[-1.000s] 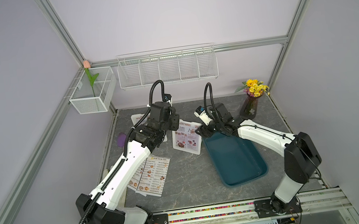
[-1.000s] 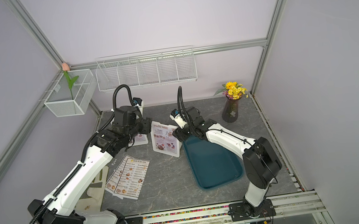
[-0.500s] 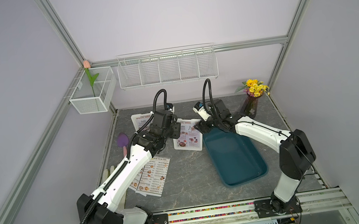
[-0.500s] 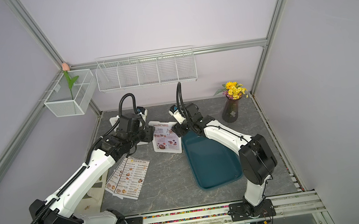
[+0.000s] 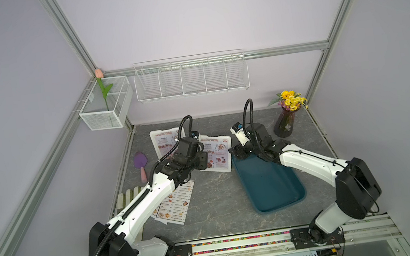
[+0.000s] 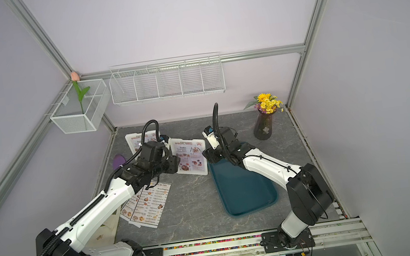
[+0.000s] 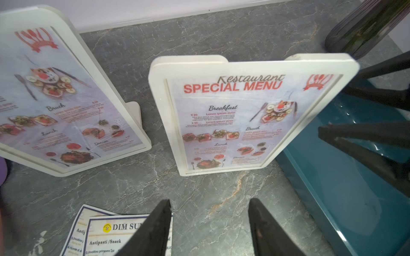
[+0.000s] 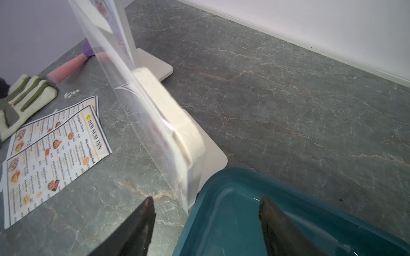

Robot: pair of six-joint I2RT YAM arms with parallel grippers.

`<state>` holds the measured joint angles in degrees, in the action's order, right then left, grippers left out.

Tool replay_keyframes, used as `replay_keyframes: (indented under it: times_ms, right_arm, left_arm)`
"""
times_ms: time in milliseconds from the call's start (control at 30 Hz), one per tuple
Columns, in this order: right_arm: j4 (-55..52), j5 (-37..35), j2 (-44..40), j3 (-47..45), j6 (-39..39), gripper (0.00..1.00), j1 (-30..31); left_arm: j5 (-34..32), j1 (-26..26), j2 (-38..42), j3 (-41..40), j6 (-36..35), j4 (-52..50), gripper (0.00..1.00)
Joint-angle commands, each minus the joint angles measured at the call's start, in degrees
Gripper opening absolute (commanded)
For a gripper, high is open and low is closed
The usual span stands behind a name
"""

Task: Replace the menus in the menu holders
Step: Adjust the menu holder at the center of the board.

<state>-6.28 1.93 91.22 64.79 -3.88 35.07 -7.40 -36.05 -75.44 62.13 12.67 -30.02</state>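
Left claw [image 7: 209, 200] and right claw [image 8: 206, 197] both gape, holding nothing. Two DIM SUM INN menus [image 6: 147, 207] lie overlapped on the surface [image 6: 195, 209]. Beyond stand two menu holders [image 5: 218, 153], each with a SPECIAL MENU sheet [image 7: 233, 124] inside, the nearer just beside the teal tray [image 5: 272, 186].

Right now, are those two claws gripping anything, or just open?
Left gripper: open, holding nothing.
Right gripper: open, holding nothing.
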Motion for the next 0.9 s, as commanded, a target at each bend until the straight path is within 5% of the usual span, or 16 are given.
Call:
replay_keyframes:
  times_ms: [0,867]
  right_arm:
    - [6.4,-3.0,1.5,-1.4,-3.4,0.77,0.3]
    - [10.7,-3.0,9.4,1.3,-3.6,0.77,-0.2]
  left_arm:
    - [-2.4,-0.1,-2.0,-1.3,3.3,3.8,0.59]
    - [-12.1,0.6,-13.4,-1.7,1.5,11.2,0.58]
